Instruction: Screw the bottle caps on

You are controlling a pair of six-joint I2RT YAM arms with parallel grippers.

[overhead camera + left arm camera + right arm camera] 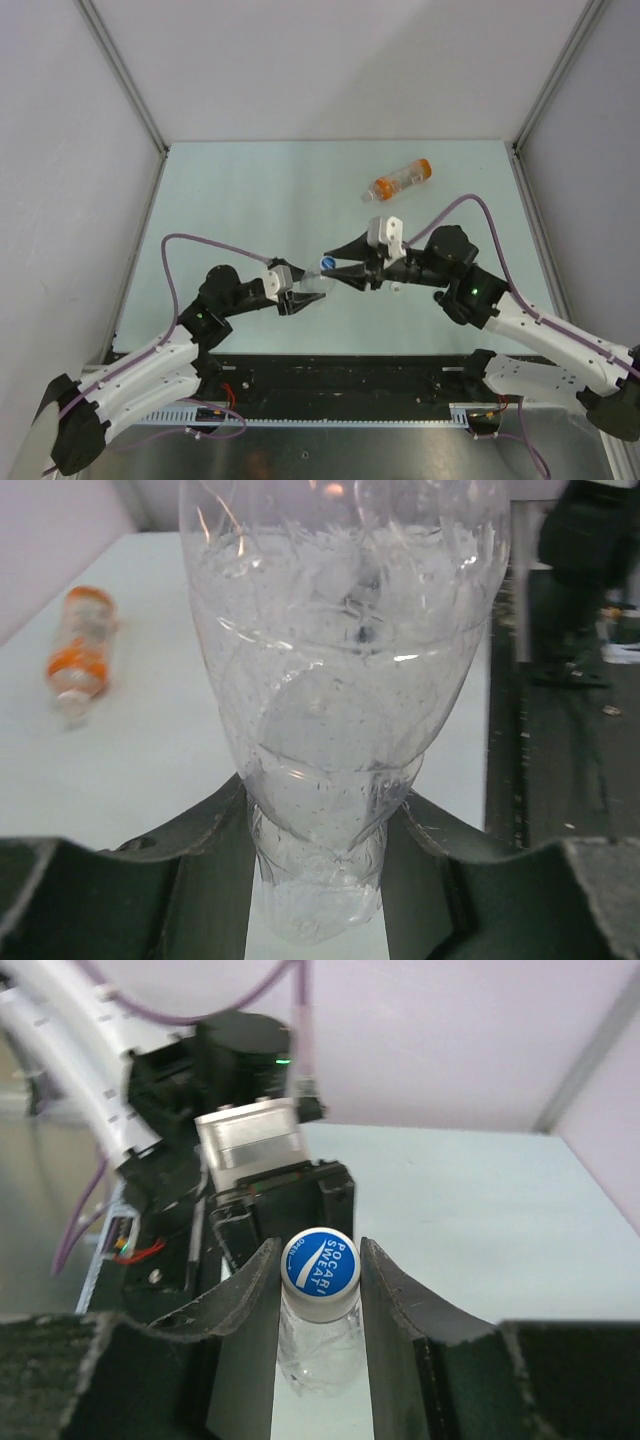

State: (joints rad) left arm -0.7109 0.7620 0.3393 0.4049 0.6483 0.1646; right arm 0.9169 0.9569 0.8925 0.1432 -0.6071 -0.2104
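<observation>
Top external view shows us the clear bottle (312, 287) held upright above the counter (250, 190) between the two arms. The left claw (298, 298) is clamped on its lower body. The left wrist view adds that its walls are speckled, and we see straight through them to the counter. The right wrist view shows the blue-topped cap (322, 1265) sitting on the neck. The right claw (320, 1245) stands close on either side of it, and grips it. The orange bottle (400, 181) lies on its side farther back, well apart.
</observation>
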